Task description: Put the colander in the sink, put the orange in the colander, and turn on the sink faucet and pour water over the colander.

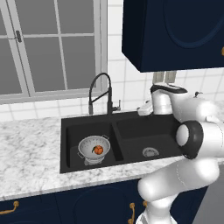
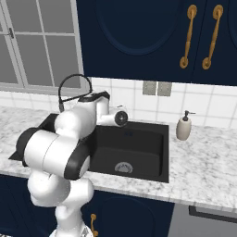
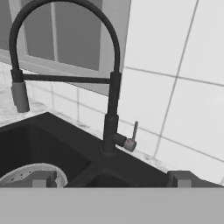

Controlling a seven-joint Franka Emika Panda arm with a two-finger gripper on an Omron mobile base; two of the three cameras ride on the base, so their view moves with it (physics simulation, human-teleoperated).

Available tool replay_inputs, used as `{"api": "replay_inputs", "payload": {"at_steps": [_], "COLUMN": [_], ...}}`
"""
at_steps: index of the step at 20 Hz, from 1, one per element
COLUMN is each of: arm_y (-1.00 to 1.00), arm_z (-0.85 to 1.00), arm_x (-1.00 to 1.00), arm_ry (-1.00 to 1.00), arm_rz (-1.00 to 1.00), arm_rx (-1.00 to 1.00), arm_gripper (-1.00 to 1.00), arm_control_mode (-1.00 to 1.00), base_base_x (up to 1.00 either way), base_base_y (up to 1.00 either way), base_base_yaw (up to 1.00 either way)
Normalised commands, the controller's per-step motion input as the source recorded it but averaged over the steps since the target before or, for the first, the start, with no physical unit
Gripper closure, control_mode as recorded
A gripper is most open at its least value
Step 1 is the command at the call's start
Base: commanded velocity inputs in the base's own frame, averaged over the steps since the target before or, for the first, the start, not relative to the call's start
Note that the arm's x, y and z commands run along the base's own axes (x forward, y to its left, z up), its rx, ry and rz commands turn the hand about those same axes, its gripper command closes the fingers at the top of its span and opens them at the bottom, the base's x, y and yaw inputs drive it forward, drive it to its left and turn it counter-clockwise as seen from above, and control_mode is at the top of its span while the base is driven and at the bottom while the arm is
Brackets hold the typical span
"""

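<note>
Matte black double sink [image 1: 131,124], one perforated metal colander [image 1: 93,148] holding one round orange [image 1: 98,150], one arched coiled faucet [image 3: 109,87], gripper [image 3: 109,179] fingers wide apart, empty.

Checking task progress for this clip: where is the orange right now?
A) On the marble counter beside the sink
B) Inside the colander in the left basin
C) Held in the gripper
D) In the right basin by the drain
B: the orange lies inside the colander, which sits in the left basin of the sink in the left base view.
</note>
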Motion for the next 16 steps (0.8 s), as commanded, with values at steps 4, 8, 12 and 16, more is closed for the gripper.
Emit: {"api": "replay_inputs", "payload": {"at_steps": [4, 8, 12, 16], "arm_y": [0.15, 0.04, 0.12, 0.10], "arm_z": [-0.24, -0.21, -0.30, -0.07], "arm_x": [0.40, 0.48, 0.30, 0.45], "arm_ry": [-0.15, -0.13, -0.10, 0.00], "arm_rz": [0.00, 0.00, 0.00, 0.00], "arm_rx": [0.00, 0.00, 0.00, 0.00], "arm_gripper": [-1.00, -1.00, -1.00, -1.00], "arm_control_mode": [-1.00, -1.00, -1.00, -1.00], "base_base_x": [0.00, 0.00, 0.00, 0.00], "base_base_y": [0.00, 0.00, 0.00, 0.00], "base_base_yaw": [0.00, 0.00, 0.00, 0.00]}}
